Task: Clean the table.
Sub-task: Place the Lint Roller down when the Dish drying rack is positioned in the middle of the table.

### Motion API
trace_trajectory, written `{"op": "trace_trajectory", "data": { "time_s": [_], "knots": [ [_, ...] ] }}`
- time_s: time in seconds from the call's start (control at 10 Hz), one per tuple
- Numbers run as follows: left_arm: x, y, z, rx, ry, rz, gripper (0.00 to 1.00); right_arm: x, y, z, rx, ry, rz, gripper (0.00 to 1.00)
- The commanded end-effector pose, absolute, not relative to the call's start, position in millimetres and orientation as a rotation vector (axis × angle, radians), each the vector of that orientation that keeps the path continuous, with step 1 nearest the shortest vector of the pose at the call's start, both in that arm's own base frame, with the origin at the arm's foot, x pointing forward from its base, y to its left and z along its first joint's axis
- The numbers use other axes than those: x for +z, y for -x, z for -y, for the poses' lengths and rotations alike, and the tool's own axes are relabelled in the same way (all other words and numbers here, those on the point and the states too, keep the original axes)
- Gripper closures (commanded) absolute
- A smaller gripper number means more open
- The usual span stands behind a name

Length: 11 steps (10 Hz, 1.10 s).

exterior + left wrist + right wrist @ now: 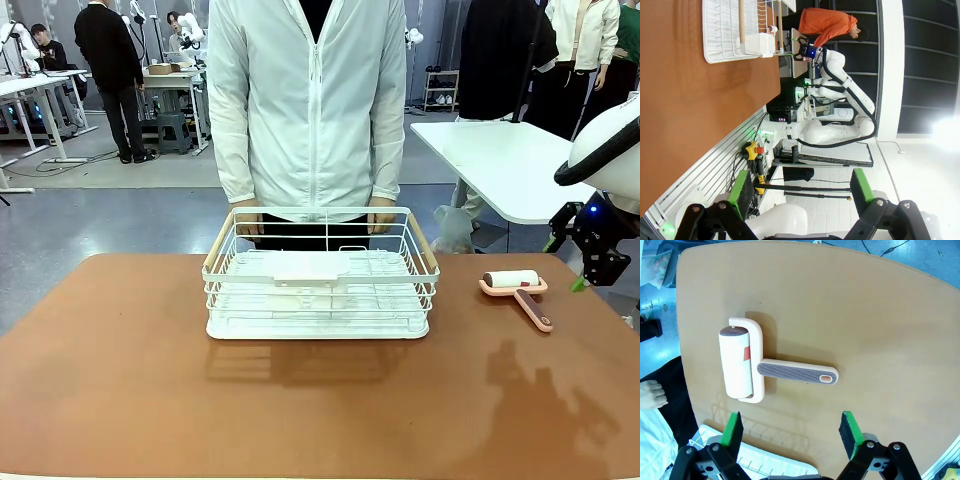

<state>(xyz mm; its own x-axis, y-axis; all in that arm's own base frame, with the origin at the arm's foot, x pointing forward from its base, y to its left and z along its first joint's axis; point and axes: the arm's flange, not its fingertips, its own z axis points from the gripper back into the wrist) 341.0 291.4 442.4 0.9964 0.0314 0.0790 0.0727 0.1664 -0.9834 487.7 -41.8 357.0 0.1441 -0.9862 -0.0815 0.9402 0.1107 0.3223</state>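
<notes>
Open-jawed right gripper (790,432) hovers over table (880,330) beside light, rigid lint roller (737,362); ribbed handle (797,372) looks graspable; left gripper (802,192) also open.

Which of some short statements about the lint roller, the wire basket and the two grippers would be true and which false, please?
1. The lint roller lies inside the white wire basket. False: it lies on the table, beside the basket.
2. The right gripper is open, holding nothing. True.
3. The left gripper is shut on a cloth. False: it is open and empty.
4. The person's hands hang beyond the basket's far rim. True.
5. The roller's handle is striped grey. True.
</notes>
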Motion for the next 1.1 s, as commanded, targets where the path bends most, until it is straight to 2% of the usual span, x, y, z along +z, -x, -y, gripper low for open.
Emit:
{"op": "trace_trajectory", "data": {
  "time_s": [0.0,1.0],
  "knots": [
    [446.1,-335.1,-292.6,-0.024,1.399,0.082,0.00,357.0,-487.1,39.6,-1.422,-0.334,0.179,0.00],
    [446.1,-335.1,-292.6,-0.024,1.399,0.082,0.00,357.0,-487.1,39.6,-1.422,-0.334,0.179,0.00]
  ]
}}
